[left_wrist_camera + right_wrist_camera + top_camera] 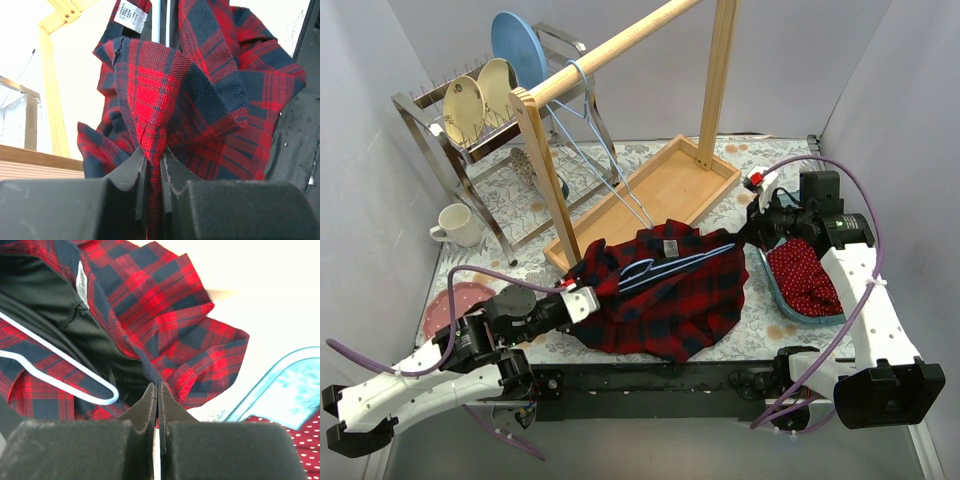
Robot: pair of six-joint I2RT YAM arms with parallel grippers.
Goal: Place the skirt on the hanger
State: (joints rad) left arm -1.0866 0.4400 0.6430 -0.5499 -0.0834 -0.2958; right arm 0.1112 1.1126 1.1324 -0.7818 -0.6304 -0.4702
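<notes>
The red and navy plaid skirt (670, 295) is held bunched above the table in front of the wooden rack. The pale blue wire hanger (592, 130) hangs by its hook from the wooden rod, and a second hanger reaches into the skirt's open waist (660, 265). My left gripper (582, 293) is shut on the skirt's left edge; the left wrist view shows the fabric (200, 90) pinched between the jaws (154, 160). My right gripper (745, 235) is shut on the navy waistband at the skirt's right corner (175, 305), tips (157, 387) beside the second hanger's rounded end (60, 370).
The wooden rack's tray base (665, 190) is behind the skirt. A metal dish rack (470, 150) with plates stands at the back left, with a white mug (455, 225) beside it. A teal tray (772, 285) holding a red dotted cloth (808, 275) sits at the right. A pink plate (455, 300) lies at the left.
</notes>
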